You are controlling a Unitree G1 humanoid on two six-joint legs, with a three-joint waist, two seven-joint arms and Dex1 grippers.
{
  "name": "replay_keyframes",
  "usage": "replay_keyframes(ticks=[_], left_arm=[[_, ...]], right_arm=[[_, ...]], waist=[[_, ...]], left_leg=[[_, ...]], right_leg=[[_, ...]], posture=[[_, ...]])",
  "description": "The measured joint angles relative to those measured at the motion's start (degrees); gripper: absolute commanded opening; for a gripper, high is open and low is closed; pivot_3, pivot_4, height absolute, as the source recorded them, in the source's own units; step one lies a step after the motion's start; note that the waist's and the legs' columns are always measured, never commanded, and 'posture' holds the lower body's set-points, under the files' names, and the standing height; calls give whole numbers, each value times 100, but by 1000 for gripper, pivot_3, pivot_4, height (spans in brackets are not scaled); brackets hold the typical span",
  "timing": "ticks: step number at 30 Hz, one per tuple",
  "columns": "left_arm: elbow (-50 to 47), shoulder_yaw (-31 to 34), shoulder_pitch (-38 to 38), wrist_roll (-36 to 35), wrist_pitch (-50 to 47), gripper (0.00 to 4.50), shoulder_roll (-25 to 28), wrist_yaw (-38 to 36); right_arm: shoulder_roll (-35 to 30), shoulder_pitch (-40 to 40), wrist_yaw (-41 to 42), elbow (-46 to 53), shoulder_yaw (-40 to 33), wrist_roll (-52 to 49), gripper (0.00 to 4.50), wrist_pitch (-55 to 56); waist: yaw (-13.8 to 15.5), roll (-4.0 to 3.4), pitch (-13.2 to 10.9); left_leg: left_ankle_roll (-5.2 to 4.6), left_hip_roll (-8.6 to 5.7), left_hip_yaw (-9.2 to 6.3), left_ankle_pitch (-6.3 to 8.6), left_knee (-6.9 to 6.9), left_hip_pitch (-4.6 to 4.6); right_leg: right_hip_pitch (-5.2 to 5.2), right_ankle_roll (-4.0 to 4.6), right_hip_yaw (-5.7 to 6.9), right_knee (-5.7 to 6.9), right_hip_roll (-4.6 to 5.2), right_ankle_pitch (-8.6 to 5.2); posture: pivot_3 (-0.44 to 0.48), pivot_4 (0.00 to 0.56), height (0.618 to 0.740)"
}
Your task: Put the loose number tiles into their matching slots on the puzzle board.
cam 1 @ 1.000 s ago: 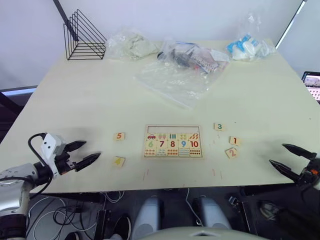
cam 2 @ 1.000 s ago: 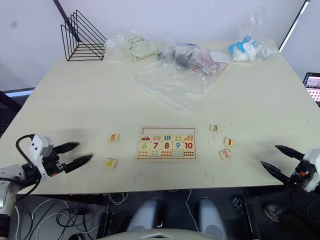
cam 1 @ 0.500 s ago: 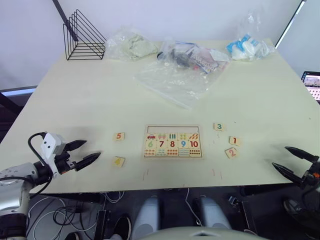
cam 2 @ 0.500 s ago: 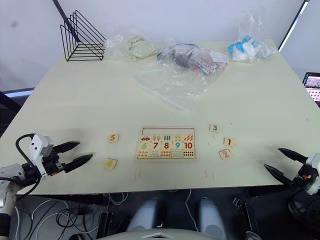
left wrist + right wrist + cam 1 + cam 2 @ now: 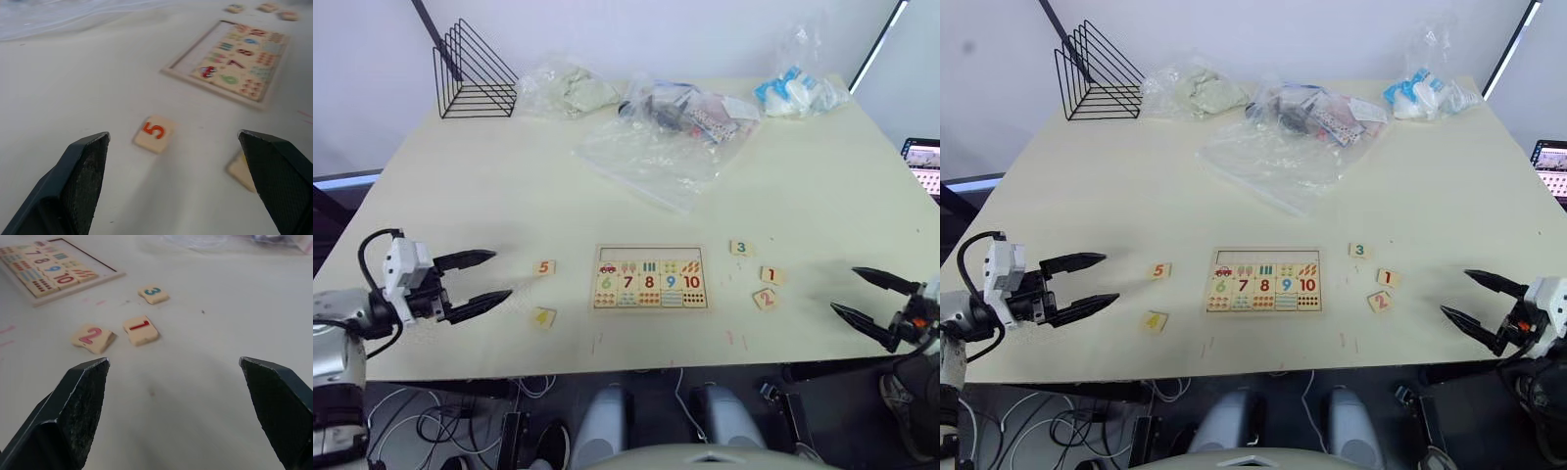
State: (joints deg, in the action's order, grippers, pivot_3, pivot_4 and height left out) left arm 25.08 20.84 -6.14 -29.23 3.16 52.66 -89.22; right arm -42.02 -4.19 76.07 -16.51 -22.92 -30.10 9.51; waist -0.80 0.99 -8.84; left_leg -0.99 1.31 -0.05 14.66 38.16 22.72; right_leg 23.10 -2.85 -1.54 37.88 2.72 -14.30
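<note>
The wooden puzzle board (image 5: 651,278) lies near the table's front edge, its lower row holding tiles 6 to 10 and its upper row of slots bare. Left of it lie loose tile 5 (image 5: 544,266) and tile 4 (image 5: 543,316). To its right lie tile 3 (image 5: 740,248), tile 1 (image 5: 771,275) and tile 2 (image 5: 765,298). My left gripper (image 5: 484,279) is open, just left of tiles 5 and 4, with nothing held. At the front right my right gripper (image 5: 859,295) is open, empty, right of tiles 1 and 2.
At the back of the table (image 5: 460,186) stand a black wire rack (image 5: 475,73) at the left, crumpled plastic bags (image 5: 656,137) in the middle and a bag with blue and white items (image 5: 793,90) at the right. A screen (image 5: 925,162) sits past the right edge.
My left gripper has risen and moved a little forward toward tiles 5 and 4. The right gripper has drifted slightly along the front right edge. No tile has moved.
</note>
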Motion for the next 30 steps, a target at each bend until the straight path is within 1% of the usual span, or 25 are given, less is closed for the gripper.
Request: replay_keyframes(ticks=[3, 5, 10, 13, 16, 20, 27, 30], left_arm=[[114, -415, 10, -406, 161, 4500, 330, -119], [146, -803, 23, -812, 302, 4500, 648, -125], [258, -1273, 32, -1432, 597, 4500, 927, -130], [373, -1545, 166, -1910, 915, 4500, 1134, -132], [374, -1774, 281, -2212, 1121, 4500, 1290, -135], [358, -2072, 379, -2567, 1406, 4500, 1359, -139], [367, -2335, 540, -2942, 1815, 4500, 1644, -145], [394, -2423, 581, -3029, 1961, 4500, 1649, -146]], right_arm=[[-57, 160, 129, -5, 33, -13, 4462, -68], [-88, 317, 256, -23, 85, -9, 4462, -72], [-103, 473, 443, -156, 231, 50, 4462, -72], [-119, 606, 476, -226, 381, 136, 4462, -88], [-123, 752, 420, -249, 547, 308, 4462, -126], [-126, 1048, 161, -264, 872, 656, 4462, -183], [-126, 1457, -39, -392, 1221, 1004, 4462, -223], [-126, 1595, -126, -450, 1386, 1146, 4462, -299]], waist=[[5, 0, -2], [11, -1, -4], [11, -16, -13], [0, -22, -19], [-4, -31, -25], [3, -38, -32], [7, -46, -40], [8, -47, -43]], left_leg=[[0, 8, -9, 0, 1, 1], [0, 11, -16, 0, 2, 1], [0, 11, -16, 0, 2, 1], [0, 12, -15, 0, 2, 1], [0, 11, -13, 0, 2, 1], [0, 5, -3, 0, 3, 4], [0, 3, 3, 0, 5, 6], [0, 1, 6, 0, 5, 7]], right_leg=[[0, 0, -1, 0, 3, 0], [0, 0, -1, 1, 4, 0], [1, -1, -2, 1, 4, 0], [2, 0, -3, 3, 2, 0], [5, 0, -5, 4, 2, 1], [6, -1, -3, 4, 1, 0], [7, -1, -2, 4, 0, 1], [7, -1, -1, 4, -1, 1]], posture=[[0, 150, 740], [0, 150, 740], [0, 150, 740], [0, 150, 740], [0, 150, 740], [0, 150, 740], [0, 150, 740], [0, 150, 740]])
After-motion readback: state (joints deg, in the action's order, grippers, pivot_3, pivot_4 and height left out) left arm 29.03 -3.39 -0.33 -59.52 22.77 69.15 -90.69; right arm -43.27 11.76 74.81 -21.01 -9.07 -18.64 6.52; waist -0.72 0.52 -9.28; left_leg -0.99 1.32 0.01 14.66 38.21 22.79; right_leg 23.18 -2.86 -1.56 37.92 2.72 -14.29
